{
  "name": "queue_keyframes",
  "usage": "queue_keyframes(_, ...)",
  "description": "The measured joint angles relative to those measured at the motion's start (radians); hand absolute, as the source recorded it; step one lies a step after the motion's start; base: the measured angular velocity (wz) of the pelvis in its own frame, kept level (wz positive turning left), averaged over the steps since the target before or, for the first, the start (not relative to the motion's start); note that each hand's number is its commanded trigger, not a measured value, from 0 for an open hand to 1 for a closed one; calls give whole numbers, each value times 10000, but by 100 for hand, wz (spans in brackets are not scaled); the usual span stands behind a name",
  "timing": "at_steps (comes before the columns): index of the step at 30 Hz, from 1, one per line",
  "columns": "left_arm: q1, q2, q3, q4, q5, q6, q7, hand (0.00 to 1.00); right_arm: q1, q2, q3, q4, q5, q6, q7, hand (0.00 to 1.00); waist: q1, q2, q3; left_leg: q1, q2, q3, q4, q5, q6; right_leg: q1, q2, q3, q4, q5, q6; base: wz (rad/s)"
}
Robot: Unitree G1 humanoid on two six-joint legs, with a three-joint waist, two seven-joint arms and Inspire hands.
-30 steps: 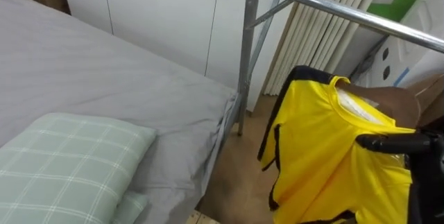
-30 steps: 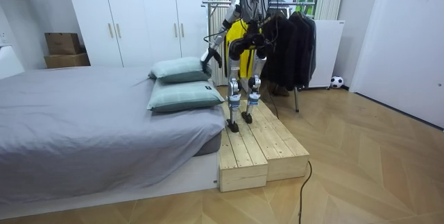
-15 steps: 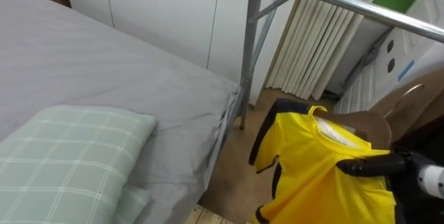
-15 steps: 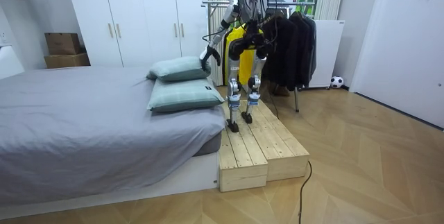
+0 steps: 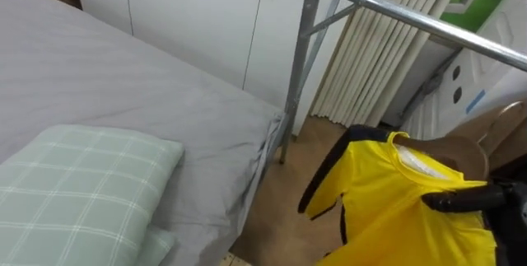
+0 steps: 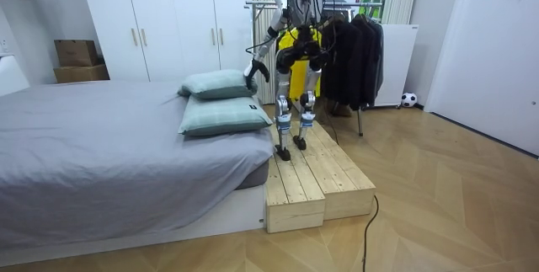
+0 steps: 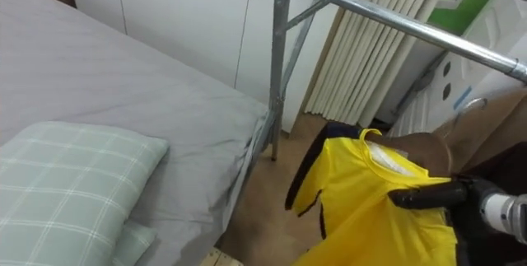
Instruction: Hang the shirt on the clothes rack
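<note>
Beneath the clothes rail (image 5: 395, 11), yellow shirt (image 5: 387, 208) hanging lengthwise, collar up, fingers of right hand (image 5: 465, 199) clamped on its chest

1. Head camera: the left eye view shifts slightly. The upright post of the clothes rack (image 5: 300, 68) appears a little further right in frame than 1.0 s ago. This is camera motion, not rack motion.
2. Yellow shirt (image 5: 395, 208): the collar hangs lower beneath the rack's top rail than 1.0 s ago. Since 0.5 s ago it moves away from the rack's post, toward the robot's right.
3. Right hand (image 5: 461, 199): it drops further below the rail together with the shirt.
4. Left hand (image 6: 256, 69): in the room view it swings slightly away from the rack at 0.5 s ago, then returns.
</note>
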Motion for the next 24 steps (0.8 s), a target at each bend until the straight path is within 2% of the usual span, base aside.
queue_keyframes(1,13,0,-2,164,7,-17,-20,0,-15,-35,-122,-1,-95,5,2,100,-35,16,-33,60,57,1,-7,-24,21,89,-34,-96,10,-16,29,6)
queue_keyframes(3,130,-5,-6,587,4,-97,-136,0,-8,-228,-378,-3,-276,216,-16,100,-136,245,-185,419,123,-7,73,-190,89,486,-75,-247,194,-170,386,5)
queue_keyframes(4,154,-6,-3,659,2,-129,-174,0,-4,-295,-391,8,-317,261,-21,100,-141,311,-217,513,136,5,116,-243,119,560,-84,-232,257,-236,492,0)
queue_keyframes(5,192,-22,-4,779,-1,-149,-229,0,-3,-401,-490,-16,-561,344,-44,100,-149,430,-273,702,152,20,179,-343,164,725,-90,-198,362,-356,683,-4)
queue_keyframes(6,314,-26,-4,872,-5,-206,-253,0,-3,-430,-545,-16,-725,377,-77,100,-137,568,-318,899,170,70,169,-400,191,887,-85,-159,370,-407,769,-5)
queue_keyframes(7,358,-29,-4,911,-15,-235,-278,0,-3,-449,-570,-24,-783,391,-99,100,-136,592,-326,1012,178,89,164,-429,191,993,-80,-154,373,-410,775,-10)
queue_keyframes(8,392,-29,14,998,-6,-258,-368,0,-2,-456,-598,-24,-921,439,-143,100,-96,698,-298,1198,183,123,85,-456,189,1079,-79,-90,404,-428,793,-13)
queue_keyframes(9,390,-28,46,1028,-9,-260,-431,0,-3,-460,-602,-66,-968,442,-202,100,-82,646,-343,1251,157,212,68,-461,184,1078,-81,-25,433,-455,777,-15)
queue_keyframes(13,287,-27,136,1357,-22,-431,-445,0,-11,-474,-602,-328,-979,426,-629,100,-90,660,-311,1311,133,313,93,-482,178,1068,-86,77,528,-527,519,-8)
queue_keyframes(17,25,-13,217,1807,8,-605,-440,0,-26,-685,-597,-378,-950,294,-1209,100,-160,568,-237,1087,143,255,264,-569,146,958,-55,27,498,-505,69,4)
queue_keyframes(20,-170,1,284,1996,13,-693,-435,0,-26,-1020,-576,-379,-962,289,-1475,100,-434,587,-201,661,186,-60,689,-695,114,944,-14,-359,333,-445,-123,31)
queue_keyframes(21,-234,10,311,2047,13,-701,-435,0,-26,-1067,-577,-379,-961,287,-1546,100,-481,576,-194,590,204,-59,746,-699,112,935,-14,-437,322,-440,-176,35)
queue_keyframes(23,-394,23,395,2220,8,-721,-436,0,-25,-1165,-570,-411,-961,239,-1683,100,-544,559,-188,463,268,-66,885,-763,87,952,11,-594,303,-424,-405,24)
queue_keyframes(24,-375,22,497,2195,13,-719,-443,0,-25,-1165,-572,-451,-968,207,-1680,100,-576,551,-189,467,287,-167,924,-802,64,1040,34,-705,243,-453,-420,20)
